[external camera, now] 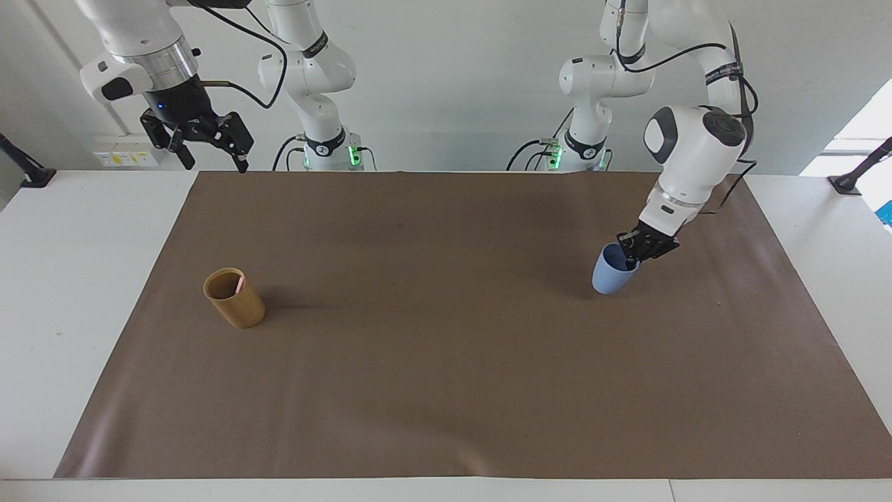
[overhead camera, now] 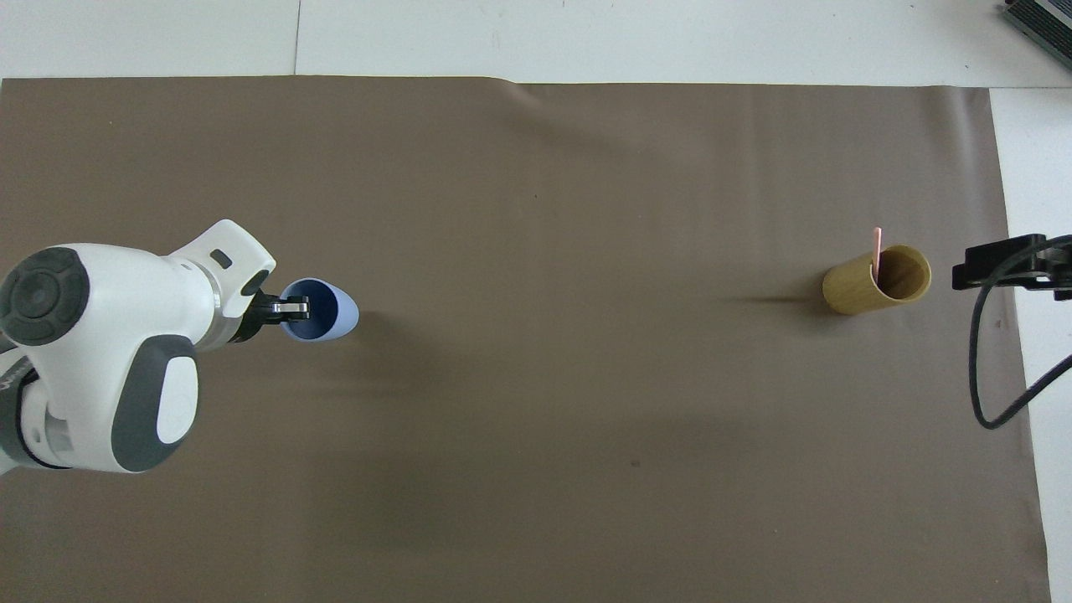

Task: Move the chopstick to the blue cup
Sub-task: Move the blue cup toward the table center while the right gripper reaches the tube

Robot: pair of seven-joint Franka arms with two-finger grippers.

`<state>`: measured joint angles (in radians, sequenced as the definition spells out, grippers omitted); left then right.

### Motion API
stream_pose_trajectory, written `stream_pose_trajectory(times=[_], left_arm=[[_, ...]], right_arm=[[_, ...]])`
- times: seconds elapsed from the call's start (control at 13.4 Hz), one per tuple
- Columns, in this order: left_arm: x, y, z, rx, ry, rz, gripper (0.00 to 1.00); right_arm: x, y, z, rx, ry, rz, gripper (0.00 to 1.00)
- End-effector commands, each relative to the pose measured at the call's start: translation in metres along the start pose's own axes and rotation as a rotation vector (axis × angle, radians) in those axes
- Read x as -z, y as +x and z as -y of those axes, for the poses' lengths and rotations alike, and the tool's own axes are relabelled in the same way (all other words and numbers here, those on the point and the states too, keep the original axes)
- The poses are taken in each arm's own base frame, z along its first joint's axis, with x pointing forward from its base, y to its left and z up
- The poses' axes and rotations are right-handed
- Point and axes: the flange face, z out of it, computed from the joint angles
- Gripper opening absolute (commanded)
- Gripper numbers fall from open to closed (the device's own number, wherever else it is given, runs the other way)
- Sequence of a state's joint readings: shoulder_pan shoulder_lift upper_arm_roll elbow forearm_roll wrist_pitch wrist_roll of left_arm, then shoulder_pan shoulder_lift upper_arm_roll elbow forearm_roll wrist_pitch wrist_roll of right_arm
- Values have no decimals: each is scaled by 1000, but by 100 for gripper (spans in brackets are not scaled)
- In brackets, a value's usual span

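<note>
My left gripper (external camera: 633,254) (overhead camera: 295,308) is shut on the rim of the light-blue cup (external camera: 609,274) (overhead camera: 328,310), which hangs a little above the brown mat, tilted. A pale-pink chopstick (overhead camera: 876,248) (external camera: 240,284) stands in the tan cylindrical cup (external camera: 234,298) (overhead camera: 875,281) toward the right arm's end of the table. My right gripper (external camera: 208,148) hangs open, high over the mat's end near the tan cup; in the overhead view only a part of it (overhead camera: 1005,264) shows.
A brown mat (external camera: 446,362) (overhead camera: 536,167) covers most of the white table (external camera: 77,279). A black cable (overhead camera: 988,360) loops down from the right gripper. Black clamps (external camera: 28,171) sit at both table ends.
</note>
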<state>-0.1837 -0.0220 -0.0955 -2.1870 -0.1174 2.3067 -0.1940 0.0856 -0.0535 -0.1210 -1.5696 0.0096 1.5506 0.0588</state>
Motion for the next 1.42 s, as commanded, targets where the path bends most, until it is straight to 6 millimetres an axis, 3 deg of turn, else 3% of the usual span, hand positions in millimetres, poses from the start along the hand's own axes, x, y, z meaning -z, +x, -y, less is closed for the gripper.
stream_pose_trajectory(times=[0.0, 0.22, 0.37, 0.6, 0.9, 0.97, 1.12, 1.2, 1.35], left_arm=[[-5, -11, -72, 42, -31, -10, 0], [-16, -44, -142, 85, -36, 18, 0], [-29, -62, -176, 74, -2, 21, 0], [-47, -70, -215, 82, -5, 37, 0], [-55, -86, -240, 35, -16, 42, 0], [-57, -86, -240, 36, -17, 47, 13], [-52, -81, -244, 22, -26, 32, 83], [-49, -76, -246, 19, -28, 27, 100], [-39, -72, -243, -40, -34, 16, 100]], right_arm=[[-11, 1, -2, 161, 16, -38, 100], [-28, 12, -27, 406, 24, -70, 100], [-47, 19, -39, 514, 84, -129, 100], [-76, 33, -52, 788, 128, -211, 100], [-124, 54, -63, 965, 231, -321, 100], [-138, 59, -72, 1015, 250, -338, 100], [-146, 61, -88, 1057, 239, -355, 100], [-153, 62, -92, 1048, 255, -359, 100], [-169, 68, -86, 1028, 292, -405, 100]])
